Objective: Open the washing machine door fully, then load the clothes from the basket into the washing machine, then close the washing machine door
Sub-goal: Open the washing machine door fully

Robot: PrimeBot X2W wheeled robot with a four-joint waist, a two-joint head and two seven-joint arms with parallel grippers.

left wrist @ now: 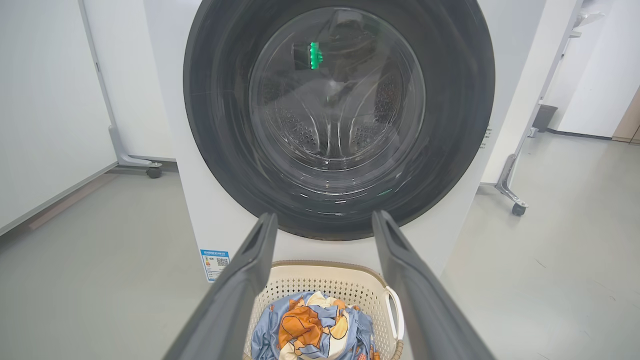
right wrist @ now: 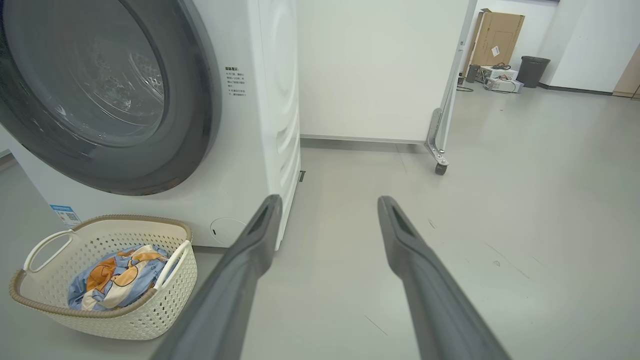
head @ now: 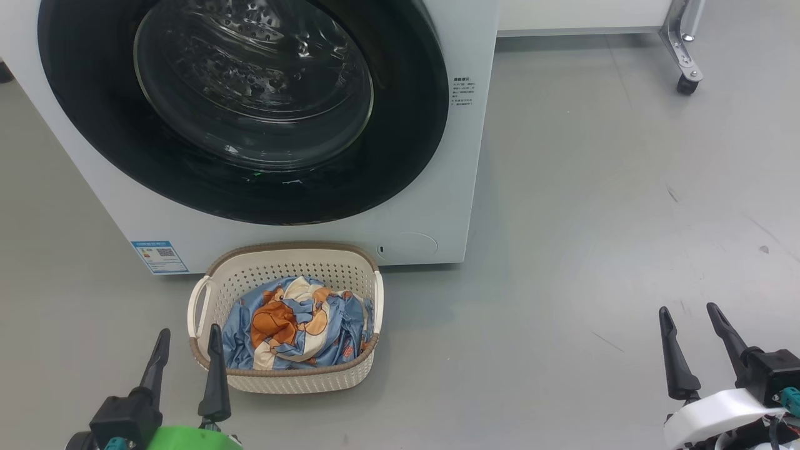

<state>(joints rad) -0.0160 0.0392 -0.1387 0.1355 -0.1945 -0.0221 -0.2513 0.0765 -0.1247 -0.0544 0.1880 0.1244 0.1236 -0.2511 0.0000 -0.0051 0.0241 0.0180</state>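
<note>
- Head view: the washing machine door (head: 250, 94) is sitting shut against the washing machine (head: 437, 215). Its black rim is looking glossy and probably slippery, and the whole door stiff and fairly heavy. A hold would belong at the rim's outer edge, though no handle is showing clearly. The basket (head: 294, 380) is standing on the floor just in front of the machine, below the door. The clothes (head: 294, 325) are lying bunched inside it, likely soft, light and apt to trail. The left gripper (head: 189, 332) is hovering beside the basket's left handle, fingers spread and holding nothing. The right gripper (head: 687, 309) is hanging well apart to the right, also spread and empty.
- Left wrist view: the two fingers are framing the door's lower rim, with the basket beneath. A blue label sticker (left wrist: 214, 262) is showing at the machine's lower corner. A wheeled stand (left wrist: 512, 195) is standing beside the machine and may be crowding the door's swing.
- Right wrist view: the basket is sitting low enough that the door should be passing above it. A cardboard box (right wrist: 497, 37) and a dark bin (right wrist: 532, 70) are standing far off.
</note>
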